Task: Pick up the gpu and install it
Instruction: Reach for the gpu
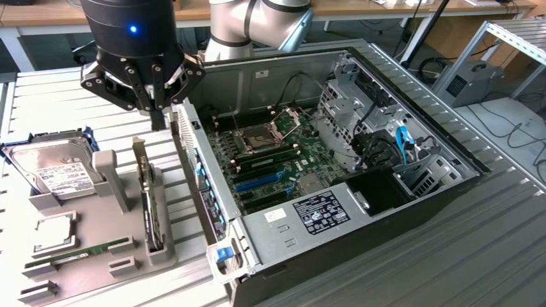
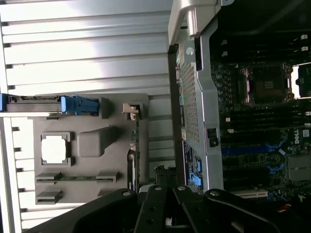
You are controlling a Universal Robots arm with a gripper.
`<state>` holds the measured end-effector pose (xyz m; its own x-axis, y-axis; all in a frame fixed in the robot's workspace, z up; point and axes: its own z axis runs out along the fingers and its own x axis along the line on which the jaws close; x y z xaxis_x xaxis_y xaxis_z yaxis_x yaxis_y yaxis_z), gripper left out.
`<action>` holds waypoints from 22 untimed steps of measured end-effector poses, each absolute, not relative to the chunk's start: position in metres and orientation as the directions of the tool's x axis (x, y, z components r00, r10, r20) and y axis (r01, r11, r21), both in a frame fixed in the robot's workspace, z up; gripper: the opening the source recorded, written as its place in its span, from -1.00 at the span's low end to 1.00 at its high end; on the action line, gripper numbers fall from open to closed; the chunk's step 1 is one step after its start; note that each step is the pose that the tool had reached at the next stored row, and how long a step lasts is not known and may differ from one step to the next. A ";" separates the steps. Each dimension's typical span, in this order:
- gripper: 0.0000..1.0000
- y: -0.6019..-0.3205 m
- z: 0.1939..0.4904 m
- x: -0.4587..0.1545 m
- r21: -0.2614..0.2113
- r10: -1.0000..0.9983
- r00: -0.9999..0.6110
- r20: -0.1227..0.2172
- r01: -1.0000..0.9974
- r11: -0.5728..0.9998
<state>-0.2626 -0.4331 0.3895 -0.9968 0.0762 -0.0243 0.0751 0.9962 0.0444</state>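
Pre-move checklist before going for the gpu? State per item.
1. gpu standing on edge in the grey holder: ok.
2. gripper above the holder, carrying nothing: ok.
3. gripper lined up over the card's top edge: cannot tell.
4. Computer case open, motherboard exposed: ok.
5. Blue expansion slots unoccupied: ok.
6. Blue cable lies by the drive bays, away from the slots: ok.
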 end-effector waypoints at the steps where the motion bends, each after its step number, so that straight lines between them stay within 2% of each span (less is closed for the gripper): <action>1: -0.79 -0.433 0.389 -0.263 0.044 0.076 -0.997 -0.024 0.075 0.996; 22: -0.79 -0.438 0.389 -0.263 0.044 0.076 -0.997 -0.024 0.075 0.996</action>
<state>-0.2626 -0.4384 0.3890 -0.9968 0.0762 -0.0243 0.0751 0.9962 0.0444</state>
